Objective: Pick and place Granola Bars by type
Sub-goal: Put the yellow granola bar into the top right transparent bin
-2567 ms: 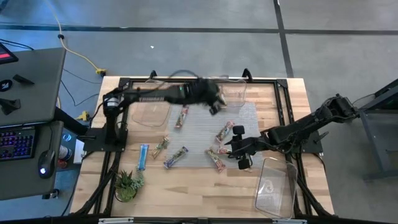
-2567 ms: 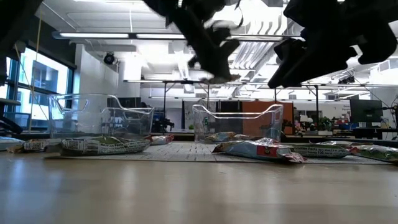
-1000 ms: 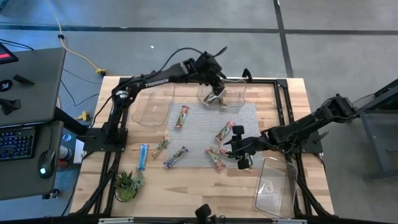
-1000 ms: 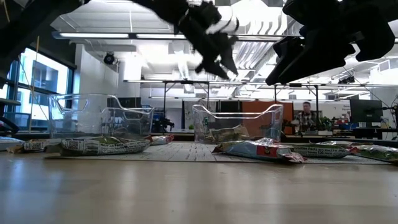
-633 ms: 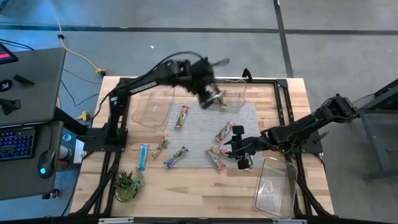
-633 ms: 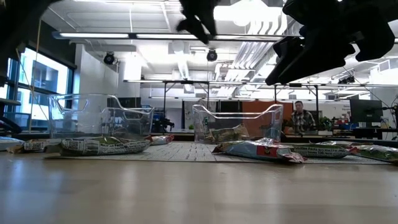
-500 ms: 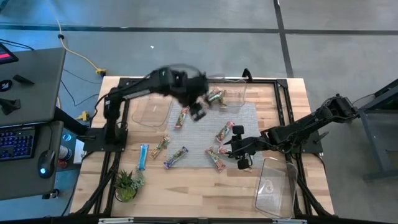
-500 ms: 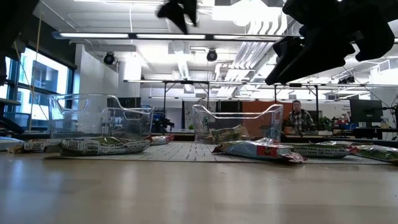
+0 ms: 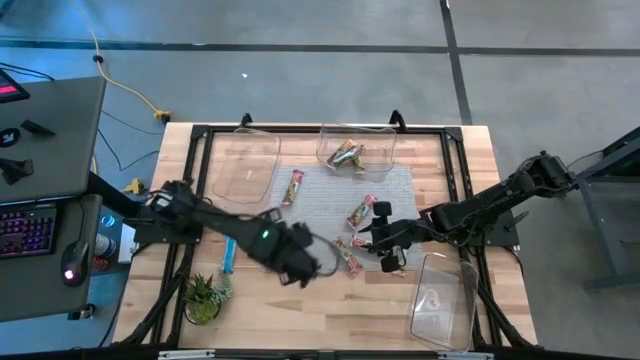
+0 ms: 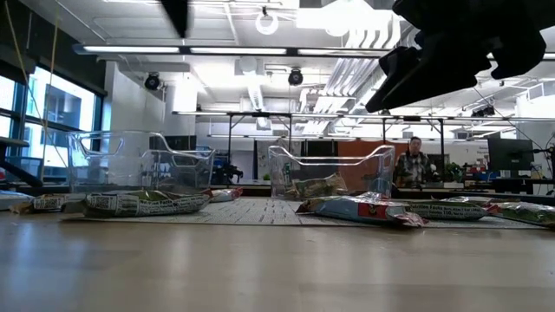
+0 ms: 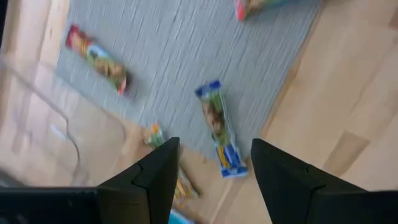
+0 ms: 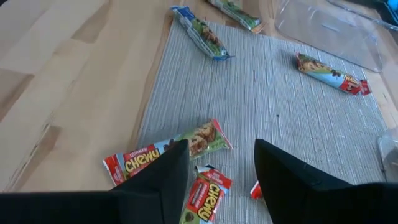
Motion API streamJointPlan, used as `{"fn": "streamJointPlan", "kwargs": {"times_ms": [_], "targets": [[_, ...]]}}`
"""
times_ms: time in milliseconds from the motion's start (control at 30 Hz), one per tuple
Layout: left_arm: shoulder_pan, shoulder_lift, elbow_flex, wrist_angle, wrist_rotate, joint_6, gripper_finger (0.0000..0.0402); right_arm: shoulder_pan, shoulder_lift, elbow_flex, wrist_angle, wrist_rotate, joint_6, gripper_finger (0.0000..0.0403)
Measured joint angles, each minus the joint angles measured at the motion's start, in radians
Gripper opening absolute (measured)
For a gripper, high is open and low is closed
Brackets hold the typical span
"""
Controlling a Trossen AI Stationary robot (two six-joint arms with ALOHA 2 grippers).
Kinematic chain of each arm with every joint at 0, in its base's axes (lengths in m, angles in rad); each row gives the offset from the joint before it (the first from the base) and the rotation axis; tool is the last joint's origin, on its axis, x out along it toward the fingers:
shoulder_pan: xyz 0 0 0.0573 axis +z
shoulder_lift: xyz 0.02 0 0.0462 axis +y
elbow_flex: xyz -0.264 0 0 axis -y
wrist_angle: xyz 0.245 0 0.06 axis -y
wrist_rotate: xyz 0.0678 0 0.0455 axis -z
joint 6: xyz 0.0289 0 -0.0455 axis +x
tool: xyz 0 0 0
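Note:
Wrapped granola bars lie spread on the grey mat (image 9: 385,185): a red one (image 9: 294,186), three red ones (image 12: 165,152) (image 12: 202,196) by my right gripper, and a blue-ended one (image 11: 219,127). Another blue bar (image 9: 231,250) lies on the wood, and two bars lie inside the far centre bin (image 9: 380,150). My left gripper (image 9: 305,265) (image 11: 214,144) hovers open above the mat's near left corner, over the blue-ended bar. My right gripper (image 9: 385,242) (image 12: 221,146) hangs open above the red bars at the mat's near right.
An empty clear bin (image 9: 245,168) stands at the far left. Another clear bin (image 9: 440,300) sits at the near right corner. A small potted plant (image 9: 205,295) stands at the near left edge. A person shows in the room behind the table.
My left gripper has swung from above the far centre bin toward the table's near edge and a little left, stopping over the mat's near left corner; it has opened wider. My left gripper has released a bar into the far bin.

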Motion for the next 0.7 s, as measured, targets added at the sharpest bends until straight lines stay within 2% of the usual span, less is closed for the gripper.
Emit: {"fn": "streamJointPlan", "kwargs": {"times_ms": [100,233,367,467,567,700], "targets": [[-0.038,-0.037,-0.142,-0.004,0.0,-0.042,0.0193,0.0,0.0,0.0,0.006,0.0,0.0,0.0162],[-0.032,-0.117,-0.346,-0.004,0.02,-0.134,0.0193,0.0,0.0,0.0,0.017,0.0,0.0,0.0162],[-0.022,-0.199,-0.539,0.025,0.104,-0.256,0.0193,0.0,0.0,0.0,0.014,0.0,0.0,0.0166],[-0.023,-0.269,-0.671,0.137,0.165,-0.276,0.0193,0.0,0.0,0.0,0.014,0.0,0.0,0.0167],[-0.023,-0.332,-0.797,0.317,0.211,-0.259,0.0193,0.0,0.0,0.0,0.016,0.0,0.0,0.0164],[-0.022,-0.408,-0.925,0.502,0.199,-0.278,0.0193,0.0,0.0,0.0,0.021,0.0,0.0,0.0161]]}}
